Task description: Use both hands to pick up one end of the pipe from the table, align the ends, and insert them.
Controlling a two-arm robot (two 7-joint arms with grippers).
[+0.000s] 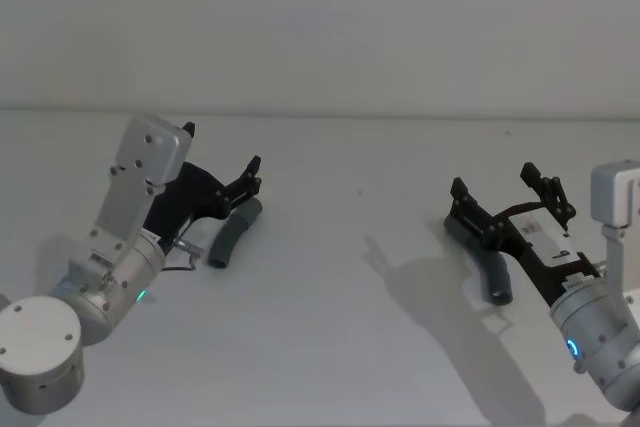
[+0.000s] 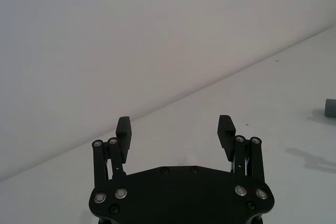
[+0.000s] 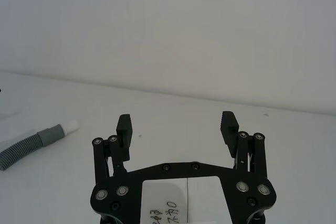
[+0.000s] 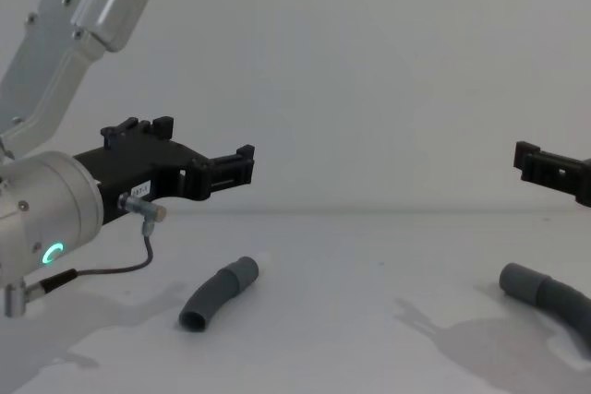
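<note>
Grey tubing in two pieces lay loose on the white table (image 1: 330, 367), neither lifted yet. Step in hand, as I judged it: the reach down to grasp.

How to do it well (judgement):
- Each gripper should come down with its fingers straddling its piece across the tube's width.
- Grip a little back from the mating end, so that end stands proud for lining up.
- Squeeze enough to stop the tube rolling, but not so hard that the soft wall flattens and the mouth goes oval.
- The short piece is bent, so take it where the bend will not twist it in the grip.

Left gripper (image 1: 248, 179): fingers were spread wide with nothing between them. It touched nothing and hovered above the table. The short curved piece (image 1: 232, 237) lay just under and beside the fingertips, apart from them.

Right gripper (image 1: 505, 197): fingers were likewise wide apart and empty, and it was off the surface. The ribbed piece (image 1: 492, 275) lay beneath the gripper body, partly hidden by the linkage.

The right wrist view showed a ribbed tube (image 3: 31, 145) with a smooth cuff and a white tip. It lay on the table off to one side of the open fingers, not between them. I took it for that same piece but could not be sure.
</note>
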